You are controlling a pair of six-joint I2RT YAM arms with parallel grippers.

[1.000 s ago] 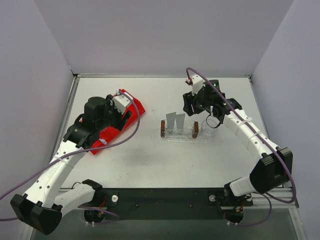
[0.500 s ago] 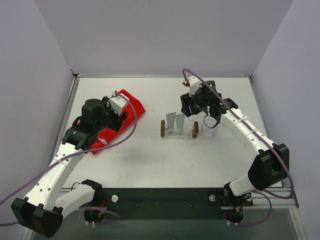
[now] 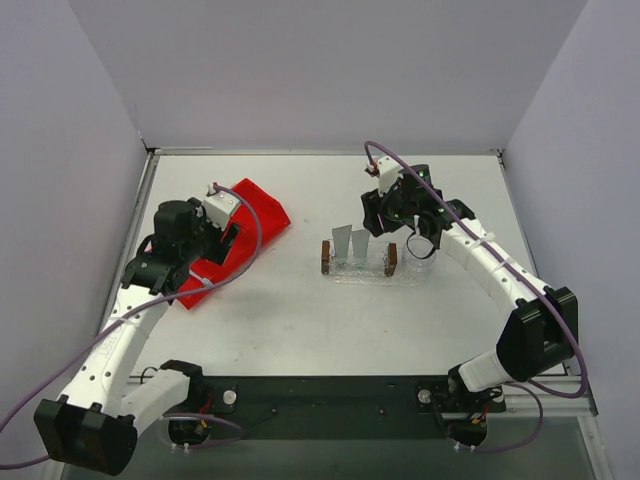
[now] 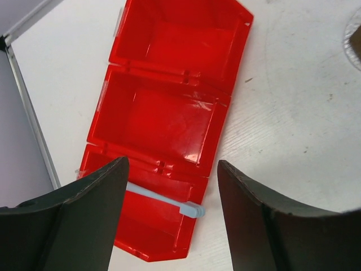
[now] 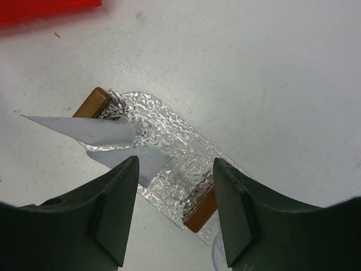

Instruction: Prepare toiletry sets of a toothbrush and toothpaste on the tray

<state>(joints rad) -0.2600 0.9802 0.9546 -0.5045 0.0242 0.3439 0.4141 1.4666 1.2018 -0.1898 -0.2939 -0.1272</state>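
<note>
Left tool [image 4: 171,169]: fingers spread apart, holding nothing, above the red bin [image 4: 180,51].
Toothbrush [image 4: 161,197]: pale blue, lying across the bin's end compartment, its head over the rim.
Right tool [image 5: 175,165]: fingers apart and empty, above the clear rack [image 5: 93,103] with brown ends.
Toothpaste tubes [image 5: 84,130]: two silvery wedges side by side, nearer one brown end of the rack.
Tray [image 5: 175,132]: clear and textured, flat on the tabletop [image 5: 271,84] beneath the rack, well apart from the bin.

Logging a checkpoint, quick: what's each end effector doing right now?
Left end effector: open, empty, above the red bin.
Right end effector: open, empty, above the toothpaste tubes.
</note>
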